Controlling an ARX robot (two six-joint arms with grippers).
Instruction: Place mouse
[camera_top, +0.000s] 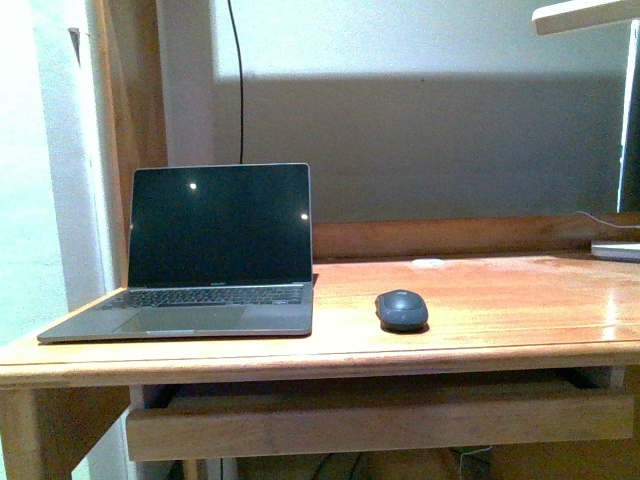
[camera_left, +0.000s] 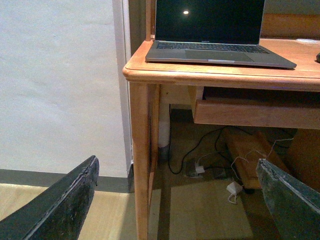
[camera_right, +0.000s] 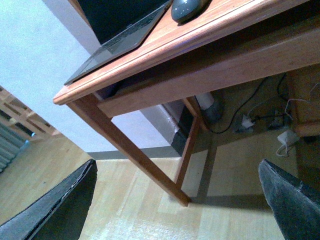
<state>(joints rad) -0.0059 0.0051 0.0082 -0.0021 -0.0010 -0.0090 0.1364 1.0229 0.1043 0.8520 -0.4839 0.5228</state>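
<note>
The dark grey domed mouse (camera_top: 401, 310) rests on the wooden desk (camera_top: 500, 325), just right of the open laptop (camera_top: 215, 255). In the right wrist view the mouse (camera_right: 186, 9) shows at the desk's front edge, above and far from my right gripper (camera_right: 177, 192), which is open and empty below desk level. My left gripper (camera_left: 177, 192) is also open and empty, at about desk-top height in front of the desk's left leg (camera_left: 142, 155). Only a sliver of the mouse (camera_left: 317, 57) appears in the left wrist view. Neither arm shows in the front view.
A shallow drawer (camera_top: 380, 415) hangs under the desk top. Cables and white adapters (camera_left: 232, 189) lie on the floor beneath. A small white disc (camera_top: 428, 263) sits at the desk's back. A lamp base (camera_top: 615, 250) stands at the far right. A white wall (camera_left: 60, 85) is left of the desk.
</note>
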